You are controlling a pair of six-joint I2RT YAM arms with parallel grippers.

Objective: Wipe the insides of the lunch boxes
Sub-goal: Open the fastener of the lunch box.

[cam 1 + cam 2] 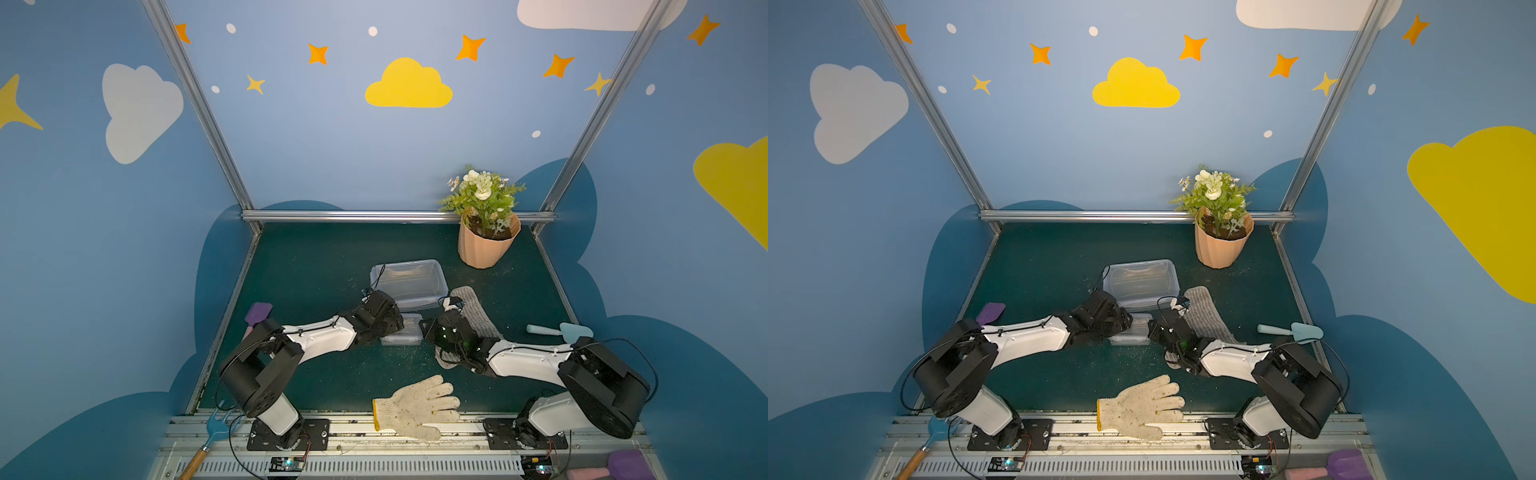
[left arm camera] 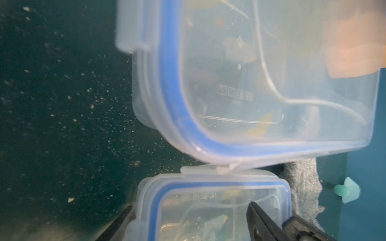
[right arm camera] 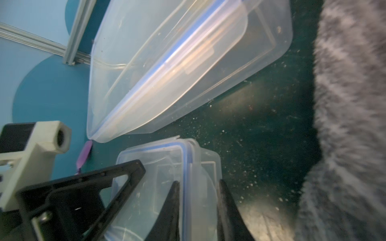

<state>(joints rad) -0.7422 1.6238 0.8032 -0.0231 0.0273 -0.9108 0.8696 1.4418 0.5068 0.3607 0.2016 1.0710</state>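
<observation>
The large lunch box [image 1: 409, 282] stands mid-table with its blue-rimmed lid [image 2: 167, 83] on. The small lunch box [image 1: 403, 334] lies just in front of it, lid also on. My left gripper [image 1: 395, 328] spans the small box, its jaws wide: one finger [image 2: 123, 219] is against a side wall and the other finger [image 2: 259, 219] shows by the opposite side. From the other side my right gripper [image 3: 199, 181] is pinched on the small box's lid edge [image 3: 188, 167], a finger on each side of the blue rim. A grey cloth [image 1: 473, 311] lies under the right arm.
A peach flower pot [image 1: 488, 245] stands at the back right. A white work glove [image 1: 415, 407] lies at the front edge. A teal trowel [image 1: 561, 331] is on the right, a purple spade [image 1: 257, 313] on the left. Crumbs are scattered over the green mat [image 1: 316, 270].
</observation>
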